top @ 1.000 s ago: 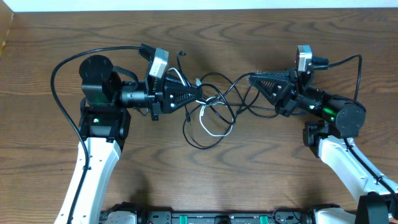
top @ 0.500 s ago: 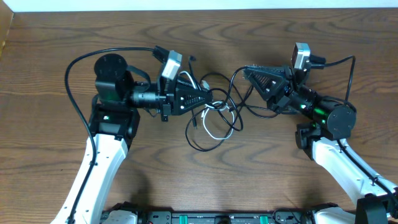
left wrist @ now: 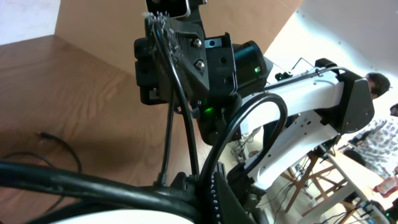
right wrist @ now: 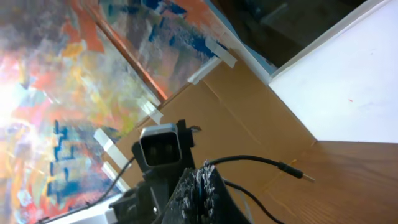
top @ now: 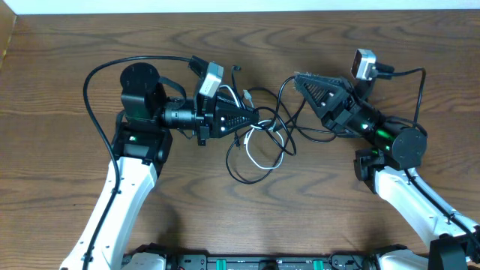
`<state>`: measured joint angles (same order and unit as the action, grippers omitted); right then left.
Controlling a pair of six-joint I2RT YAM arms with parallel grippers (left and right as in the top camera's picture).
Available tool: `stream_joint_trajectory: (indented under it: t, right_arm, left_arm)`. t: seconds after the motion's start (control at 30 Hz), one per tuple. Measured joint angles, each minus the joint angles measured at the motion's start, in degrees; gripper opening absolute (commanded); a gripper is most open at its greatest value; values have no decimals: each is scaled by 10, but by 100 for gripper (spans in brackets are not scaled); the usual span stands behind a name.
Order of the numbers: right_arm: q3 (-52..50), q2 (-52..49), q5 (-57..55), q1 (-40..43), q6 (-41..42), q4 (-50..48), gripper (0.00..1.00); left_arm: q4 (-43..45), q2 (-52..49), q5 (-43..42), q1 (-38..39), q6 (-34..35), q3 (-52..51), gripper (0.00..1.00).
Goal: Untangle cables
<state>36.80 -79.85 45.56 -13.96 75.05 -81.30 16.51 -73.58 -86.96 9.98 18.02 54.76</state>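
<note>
Several thin cables (top: 257, 162), mostly black with one white loop, tangled mid-frame above wooden table (top: 60, 67); strands pinched in closed left gripper (top: 255, 118) and closed right gripper (top: 298, 77).

Both arms reach inward; left gripper (top: 253, 118) and right gripper (top: 298, 78) closed, tips facing, near each other.

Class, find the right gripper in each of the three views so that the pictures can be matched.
Overhead: right gripper upper right of centre, pointing left.
Left wrist: right gripper at top centre.
Right wrist: right gripper at bottom centre, as the camera's own fingers.
Shared landmark: the cables leaving its tip.
</note>
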Motion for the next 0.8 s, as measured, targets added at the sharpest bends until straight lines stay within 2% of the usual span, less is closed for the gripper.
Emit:
stream_joint_trajectory:
  t: [0.27, 0.8]
  right_arm:
    - [0, 0, -13, -3, 41, -19, 1]
    - [0, 0, -45, -9, 92, -49, 1]
  left_arm:
    - [0, -12, -3, 0, -31, 0, 8]
    - [-15, -23, -2, 0, -35, 0, 8]
